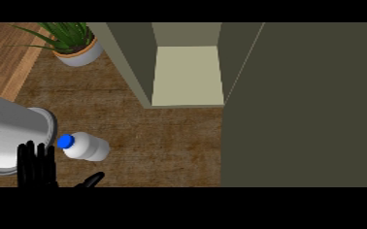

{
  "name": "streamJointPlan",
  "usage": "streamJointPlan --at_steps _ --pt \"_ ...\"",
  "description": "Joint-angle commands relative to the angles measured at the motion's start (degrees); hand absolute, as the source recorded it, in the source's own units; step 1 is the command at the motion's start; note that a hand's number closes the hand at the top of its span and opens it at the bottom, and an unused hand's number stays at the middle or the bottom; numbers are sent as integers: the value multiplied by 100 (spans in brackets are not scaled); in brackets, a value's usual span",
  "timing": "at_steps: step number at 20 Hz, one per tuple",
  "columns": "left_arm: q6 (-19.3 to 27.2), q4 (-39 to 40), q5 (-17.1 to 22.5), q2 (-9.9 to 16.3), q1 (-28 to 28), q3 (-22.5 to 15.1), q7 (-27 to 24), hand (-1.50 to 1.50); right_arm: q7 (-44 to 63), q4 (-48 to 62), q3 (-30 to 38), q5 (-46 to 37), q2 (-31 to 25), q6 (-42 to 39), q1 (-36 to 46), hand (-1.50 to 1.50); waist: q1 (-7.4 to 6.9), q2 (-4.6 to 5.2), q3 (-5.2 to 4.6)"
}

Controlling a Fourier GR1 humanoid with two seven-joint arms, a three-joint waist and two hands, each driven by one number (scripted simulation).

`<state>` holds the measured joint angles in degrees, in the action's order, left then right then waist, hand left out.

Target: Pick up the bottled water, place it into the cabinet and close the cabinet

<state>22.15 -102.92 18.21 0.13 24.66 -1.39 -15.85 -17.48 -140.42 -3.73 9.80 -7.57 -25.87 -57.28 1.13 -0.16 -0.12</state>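
The bottle [86,147], white with a blue cap, stands upright on the table [165,136] at near left, cap pointing up. Just left of it stands a grey metal pot [25,128]. The left hand [37,167] shows at the near left edge, fingers straight and up, thumb spread wide, holding nothing, near the bottle but apart. The cabinet [186,75] stands open at far centre, its door [294,106] swung out at right. A potted plant [72,43] sits far left.

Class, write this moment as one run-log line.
bottle: on counter, ungrasped | cabinet: open | left hand: open, beside bottle | right hand: unseen
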Motion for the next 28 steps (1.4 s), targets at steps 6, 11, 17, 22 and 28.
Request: streamJointPlan --at_steps 6,11,17,22,28 --pt "-560 1713 545 118 -951 893 -704 -150 -292 -926 259 297 -9 -255 -823 -150 20 2 2" --pt "-830 2711 536 -1 -1184 977 -1238 -150 -298 -1117 133 246 55 -290 -1099 -150 14 11 -1" --pt "-941 3889 528 57 -1915 1298 -1811 -150 -284 -1156 482 617 -120 -401 -1117 -150 0 29 -2" --pt "-1254 4471 761 239 -2270 1619 -2084 -150 -564 -637 743 480 -23 -461 -895 -150 -39 18 5" --pt "-1955 4938 1266 -6 -2267 1371 -2727 -150 -682 -842 659 492 24 -635 -1251 -150 -21 10 0"
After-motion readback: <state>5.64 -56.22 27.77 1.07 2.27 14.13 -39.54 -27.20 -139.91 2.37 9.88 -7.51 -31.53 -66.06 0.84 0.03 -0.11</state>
